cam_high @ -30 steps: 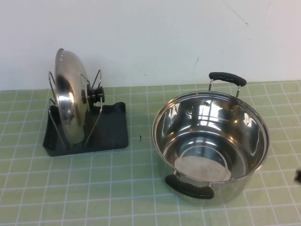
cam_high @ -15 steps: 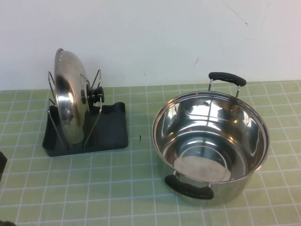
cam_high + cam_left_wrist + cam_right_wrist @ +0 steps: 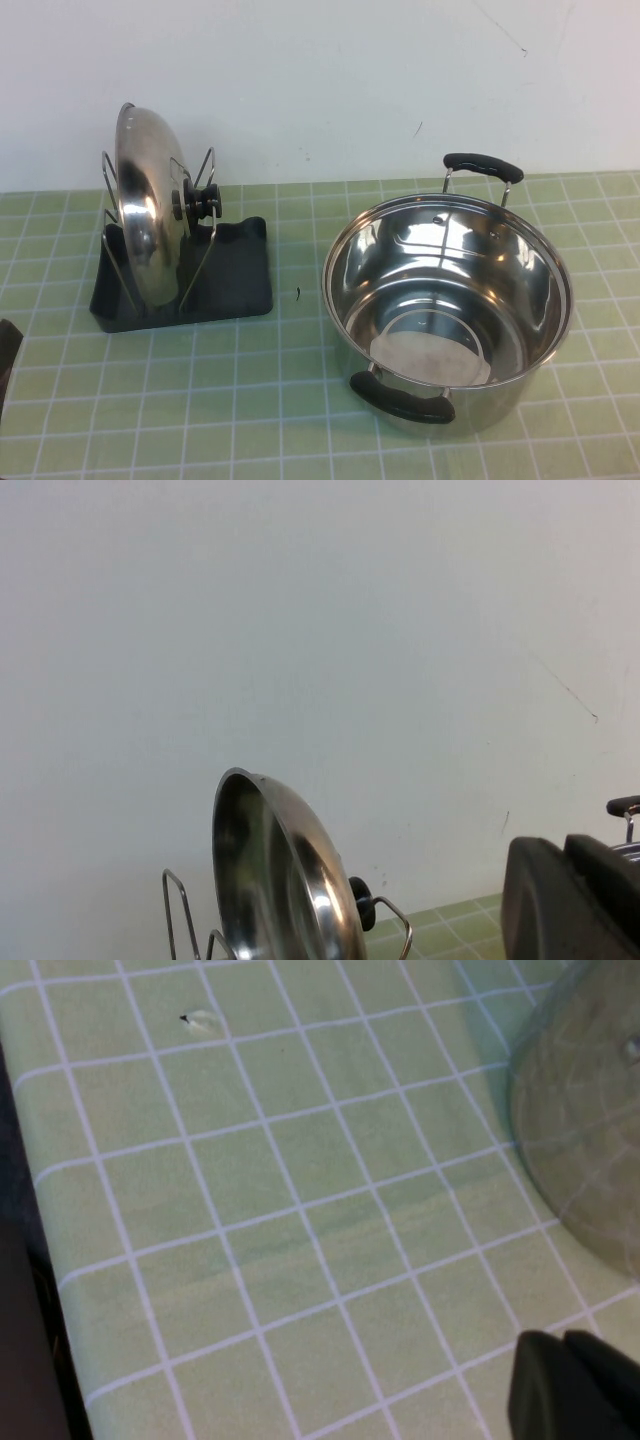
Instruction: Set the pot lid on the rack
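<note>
Standing on its edge between the wire loops of the rack (image 3: 185, 285), the pot lid (image 3: 150, 215) already sits where the task wants it, its black knob (image 3: 203, 199) facing the pot (image 3: 447, 310) on the right side of the green tiled table (image 3: 290, 400). The lid looks like thin polished steel: rigid, fairly light, and slick, so I judge that a pinch on the dome or rim would slide, and that the knob is the sensible place to grip it should it need a nudge. Balanced upright, it could roll or tip if the wires are bumped. The left gripper (image 3: 572, 898) is at the near left edge of the table, short of the rack and apart from the lid, its fingers together and holding nothing; its wrist view shows the lid's shiny inner face just ahead. The right gripper (image 3: 572, 1385) is out of the high view, low over bare tiles beside the pot's wall, fingers likewise closed and empty, well apart from the lid.
</note>
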